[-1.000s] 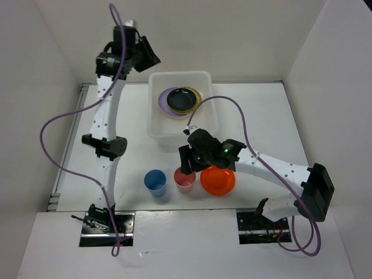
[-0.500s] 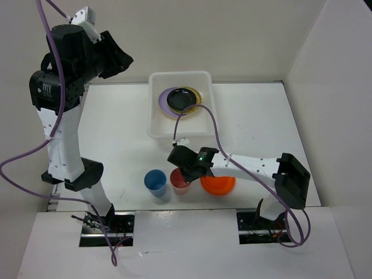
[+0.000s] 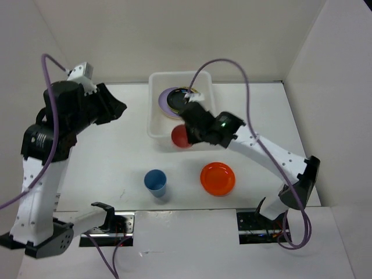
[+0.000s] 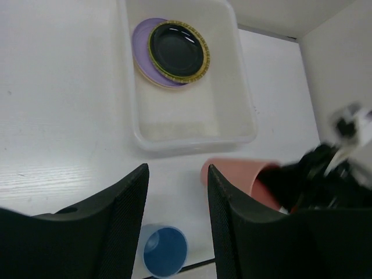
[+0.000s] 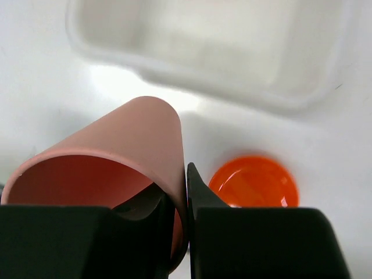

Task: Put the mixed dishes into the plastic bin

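Note:
My right gripper [image 3: 187, 135] [image 5: 180, 186] is shut on the wall of the pink-red cup [image 3: 179, 136] [image 5: 116, 157], with one finger inside and one outside. The cup hangs tilted over the near wall of the plastic bin [image 3: 180, 74] [image 5: 192, 84]. Inside the bin lies a black plate [image 3: 179, 100] [image 4: 177, 51] on a gold-rimmed one and a lilac plate [image 4: 141, 46]. An orange plate [image 3: 217, 178] [image 5: 254, 181] and a blue cup [image 3: 155, 182] [image 4: 165, 251] stand on the table. My left gripper [image 3: 113, 107] [image 4: 177, 168] is raised at the left, open and empty.
White walls close in the table at the back, left and right. Purple cables loop from both arms, the right one arching over the bin. The arm bases sit at the near edge.
My right gripper has shut on the pink-red cup and carried it from beside the blue cup up to the bin's near wall. The left arm has swung higher and nearer.

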Tool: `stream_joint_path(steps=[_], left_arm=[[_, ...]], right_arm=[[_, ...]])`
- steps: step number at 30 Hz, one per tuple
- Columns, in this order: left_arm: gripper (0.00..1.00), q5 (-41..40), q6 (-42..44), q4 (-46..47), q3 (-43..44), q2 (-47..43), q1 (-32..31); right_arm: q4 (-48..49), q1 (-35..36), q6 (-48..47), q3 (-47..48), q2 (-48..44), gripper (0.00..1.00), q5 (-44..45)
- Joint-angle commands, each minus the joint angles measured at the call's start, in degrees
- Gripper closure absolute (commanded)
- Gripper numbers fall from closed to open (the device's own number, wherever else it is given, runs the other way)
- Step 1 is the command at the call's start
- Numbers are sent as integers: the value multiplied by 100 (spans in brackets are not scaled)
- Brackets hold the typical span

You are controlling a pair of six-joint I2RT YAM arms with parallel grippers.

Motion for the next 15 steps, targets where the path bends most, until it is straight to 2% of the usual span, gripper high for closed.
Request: stream_joint_path(steps=[1,3,7,10,15], left_arm=[[47,450,46,812,-568,-672,76],[47,732,46,557,-1016,-736,77],[47,1083,-7,179,-1867,-1086,77],[51,1277,-7,126,-2404,-1367,16],[51,1392,116,-77,-3293,-1483,-46]], right_arm=[[290,-1021,-717,843,-252,100,-126],[493,-1600,-903,1046,143,100,-399],[845,-2209,-1105,1468,978,100,-619],[846,-2421,-1185,1653,1513,100,-768],[978,-2571,-1290,1821,2060,100,-848]])
